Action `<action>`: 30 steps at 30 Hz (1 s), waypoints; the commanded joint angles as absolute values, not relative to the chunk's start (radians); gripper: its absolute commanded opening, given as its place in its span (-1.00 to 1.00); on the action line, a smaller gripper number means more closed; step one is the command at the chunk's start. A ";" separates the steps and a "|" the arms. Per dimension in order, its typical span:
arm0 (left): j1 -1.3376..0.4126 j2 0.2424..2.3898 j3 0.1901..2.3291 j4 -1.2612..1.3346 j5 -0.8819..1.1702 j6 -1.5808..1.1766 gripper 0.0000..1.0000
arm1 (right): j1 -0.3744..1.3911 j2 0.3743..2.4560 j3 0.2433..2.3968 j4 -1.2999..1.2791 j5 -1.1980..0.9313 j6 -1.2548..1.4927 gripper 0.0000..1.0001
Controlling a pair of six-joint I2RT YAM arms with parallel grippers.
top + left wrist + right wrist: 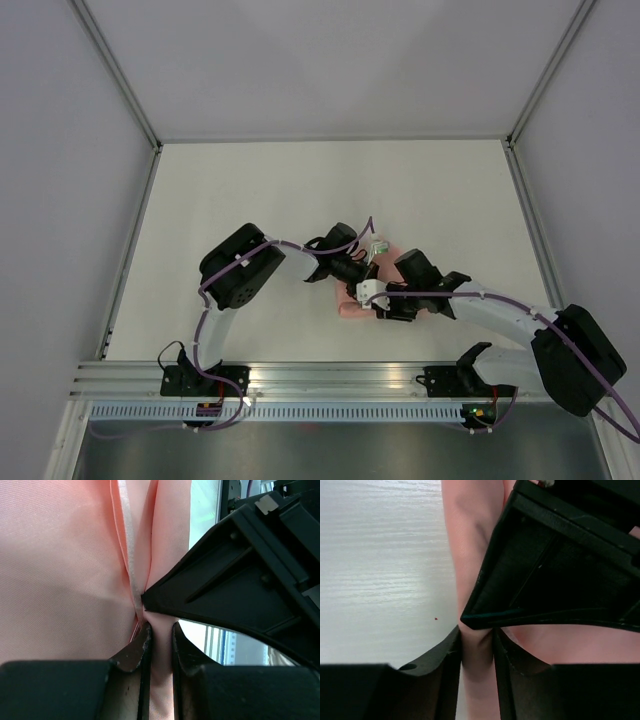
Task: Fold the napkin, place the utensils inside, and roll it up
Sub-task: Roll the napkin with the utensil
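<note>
**Pale salmon-pink cloth napkin** (60,580): thin woven fabric with a fine, even weave. The finish is matt and soft, with light creasing. A narrow hem strip along its fold looks paler and faintly shiny.

**Left gripper** (160,630), at the napkin: hard black plastic, matt. The edges of its fingers (131,655) are scuffed to pale grey.

**Right gripper** (476,635), at the napkin: the same matt black plastic, with fine layered striations on its flat faces.

**White table** (380,570), left of the napkin: smooth with a low sheen and faint streaks like grain.

**Silver rail** (330,380), nearer than the napkin: bare ribbed metal, bright and reflective.

**Purple cable** (201,325), left of the napkin: smooth plastic sheath.
</note>
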State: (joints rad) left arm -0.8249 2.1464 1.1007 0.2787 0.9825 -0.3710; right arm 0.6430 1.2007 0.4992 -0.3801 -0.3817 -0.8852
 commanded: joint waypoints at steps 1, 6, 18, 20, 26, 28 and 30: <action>-0.821 2.232 1.032 0.046 0.804 -0.350 -0.86 | 0.647 1.246 0.489 -0.304 -0.345 -0.859 -0.32; -0.822 2.183 1.029 0.049 0.805 -0.357 -0.44 | 0.647 1.266 0.472 -0.285 -0.351 -0.856 -0.82; -0.776 1.935 1.023 0.023 0.704 -0.342 -0.17 | 0.621 1.367 0.572 -0.451 -0.468 -0.908 -0.99; -0.746 1.902 1.003 0.040 0.683 -0.348 -0.14 | 0.600 1.405 0.606 -0.497 -0.492 -0.928 -0.99; -0.672 1.694 0.878 0.144 0.539 -0.354 -0.16 | 0.539 1.534 0.728 -0.640 -0.577 -0.997 -0.99; -0.670 1.602 0.829 0.167 0.470 -0.336 -0.16 | 0.514 1.575 0.779 -0.693 -0.603 -1.018 -0.99; -0.672 1.537 0.766 0.198 0.367 -0.333 -0.16 | 0.499 1.644 0.840 -0.730 -0.618 -1.046 -0.99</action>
